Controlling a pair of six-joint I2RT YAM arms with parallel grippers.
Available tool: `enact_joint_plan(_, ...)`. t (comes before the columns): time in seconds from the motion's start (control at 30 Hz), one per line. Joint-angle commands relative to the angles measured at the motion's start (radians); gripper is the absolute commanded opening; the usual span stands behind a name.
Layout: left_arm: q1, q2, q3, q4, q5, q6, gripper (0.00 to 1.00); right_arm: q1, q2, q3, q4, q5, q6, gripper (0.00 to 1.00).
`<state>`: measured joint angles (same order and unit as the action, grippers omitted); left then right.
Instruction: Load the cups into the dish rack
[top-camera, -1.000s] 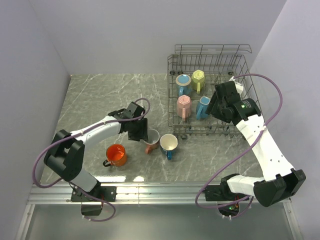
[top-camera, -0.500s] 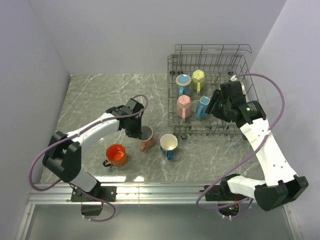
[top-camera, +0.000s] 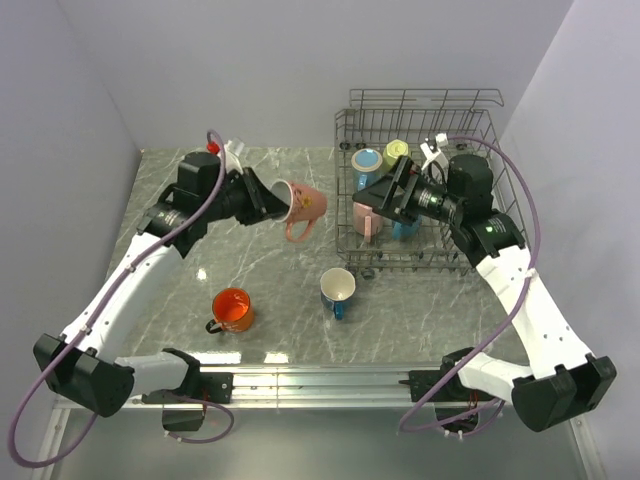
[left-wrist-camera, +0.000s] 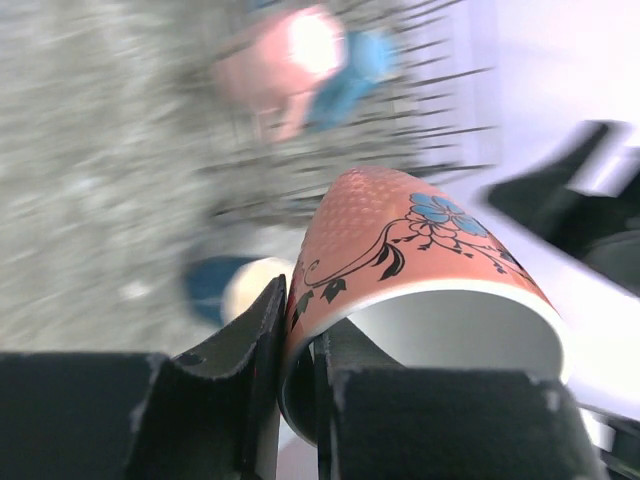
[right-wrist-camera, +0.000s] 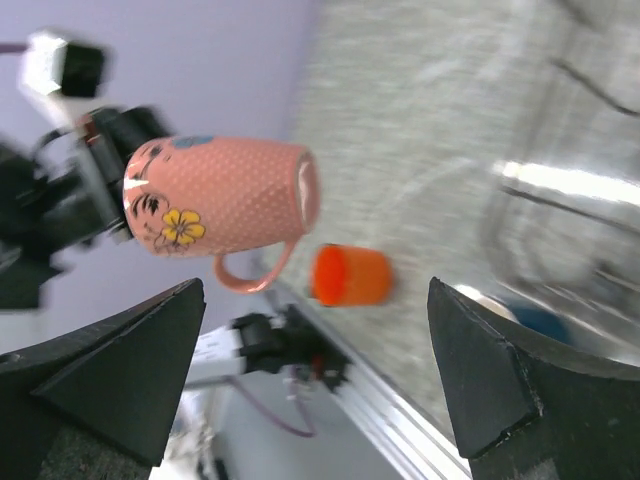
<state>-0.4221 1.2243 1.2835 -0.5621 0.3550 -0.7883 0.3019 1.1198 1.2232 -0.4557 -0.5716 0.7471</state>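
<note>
Salmon mug (top-camera: 308, 200) hangs on its side in the air, above the table (top-camera: 190, 200) and just left of the rack (top-camera: 420, 98). My left gripper (top-camera: 278, 203) pinches its rim, one finger (left-wrist-camera: 250, 345) outside the wall and one inside. My right gripper (top-camera: 378, 192) is spread wide over the rack's left side, facing the mug's base. An orange mug (top-camera: 232, 309) and a blue mug (top-camera: 338, 290) stand on the table.

Dish rack (top-camera: 425, 105) far right on table (top-camera: 260, 270); lifted cup (top-camera: 308, 200) left of it; one cup (top-camera: 338, 288) before rack.
</note>
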Motion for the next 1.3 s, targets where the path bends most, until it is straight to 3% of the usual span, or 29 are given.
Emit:
enact_joint_plan(0.0, 0.046, -0.002, 0.054, 0.260, 0.263, -0.198, 0.00, 0.014, 0.024, 0.013, 0.244, -0.180, 0.104, 0.99)
enact_joint_plan(0.17, 0.049, 0.018, 0.079, 0.365, 0.363, -0.293, 0.00, 0.046, 0.064, 0.024, 0.363, -0.212, 0.185, 0.98)
enact_joint_plan(0.37, 0.051, 0.038, -0.018, 0.714, 0.453, -0.544, 0.00, 0.143, 0.089, 0.024, 0.391, -0.162, 0.176, 0.97)
enact_joint_plan(0.57, 0.051, 0.058, -0.004, 0.726, 0.470, -0.574, 0.00, 0.181, 0.098, 0.018, 0.452, -0.129, 0.210, 0.96)
enact_joint_plan(0.7, 0.051, 0.064, -0.044, 0.813, 0.495, -0.647, 0.00, 0.198, 0.107, -0.002, 0.597, -0.123, 0.282, 0.91)
enact_joint_plan(0.87, 0.051, 0.070, -0.062, 0.866, 0.501, -0.687, 0.00, 0.250, 0.181, 0.025, 0.750, -0.126, 0.368, 0.72)
enact_joint_plan(0.97, 0.051, 0.072, -0.062, 0.849, 0.501, -0.678, 0.00, 0.290, 0.236, 0.084, 0.744, -0.131, 0.364, 0.52)
enact_joint_plan(1.0, 0.051, 0.070, -0.062, 0.844, 0.501, -0.675, 0.00, 0.304, 0.251, 0.102, 0.741, -0.131, 0.360, 0.39)
enact_joint_plan(1.07, 0.051, 0.066, -0.061, 0.829, 0.501, -0.658, 0.00, 0.309, 0.256, 0.110, 0.729, -0.129, 0.354, 0.23)
enact_joint_plan(1.1, 0.051, 0.061, -0.059, 0.797, 0.499, -0.646, 0.00, 0.309, 0.249, 0.110, 0.720, -0.122, 0.351, 0.06)
enact_joint_plan(1.13, 0.051, 0.060, -0.055, 0.780, 0.499, -0.632, 0.00, 0.309, 0.242, 0.108, 0.709, -0.111, 0.336, 0.01)
enact_joint_plan(1.2, 0.051, 0.049, -0.044, 0.736, 0.486, -0.585, 0.01, 0.306, 0.226, 0.119, 0.657, -0.100, 0.308, 0.00)
enact_joint_plan(1.27, 0.052, 0.041, -0.026, 0.639, 0.470, -0.518, 0.11, 0.292, 0.219, 0.153, 0.582, -0.090, 0.261, 0.00)
